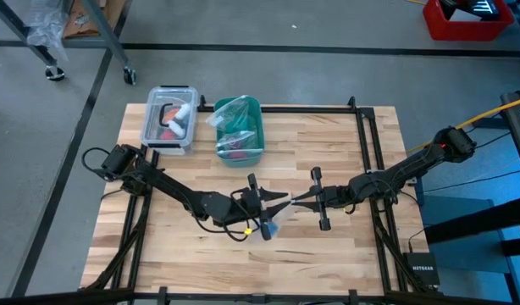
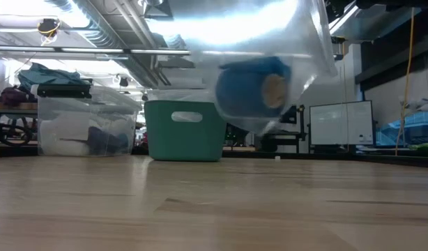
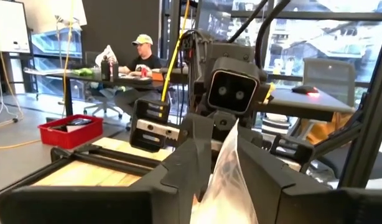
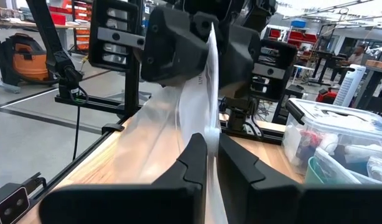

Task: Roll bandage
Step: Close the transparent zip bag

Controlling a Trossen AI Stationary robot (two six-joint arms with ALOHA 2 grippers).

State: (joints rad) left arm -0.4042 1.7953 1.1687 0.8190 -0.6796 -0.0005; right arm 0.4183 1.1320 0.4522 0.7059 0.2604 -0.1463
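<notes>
A: Bandage (image 2: 250, 89) status: it reads as a blue cylinder with a tan core, sitting inside a clear plastic bag (image 2: 284, 49) that hangs above the tabletop in the low view. In the high view it's only a small blue patch at the bag's lower end, near table centre.

B: So already rolled?

A: Looks rolled, yes. Bag plastic blurs it, so I can't say how tight the wrap is or whether a tail is loose.

B: Who's holding the bag?

A: The right arm. Left gripper (image 1: 262, 201) and right gripper (image 1: 304, 198) meet nose to nose mid-table. Right wrist view shows the right fingers (image 4: 194, 152) closed to a narrow slit with the bag film pinched between them. Left wrist view shows the left fingers (image 3: 181, 171) open around the film. Bag hangs from the right gripper.

B: What's left, then?

A: My read: rolling itself is done or nearly so, and the open work is bag handling, either getting the roll out or sealing it in. Can't tell which from this.

B: Rest of table?

A: Teal bin (image 1: 241, 135) with a bagged item in it and a clear lidded box (image 1: 168, 119) beside it, both at the far edge, well apart from the grippers.
</notes>
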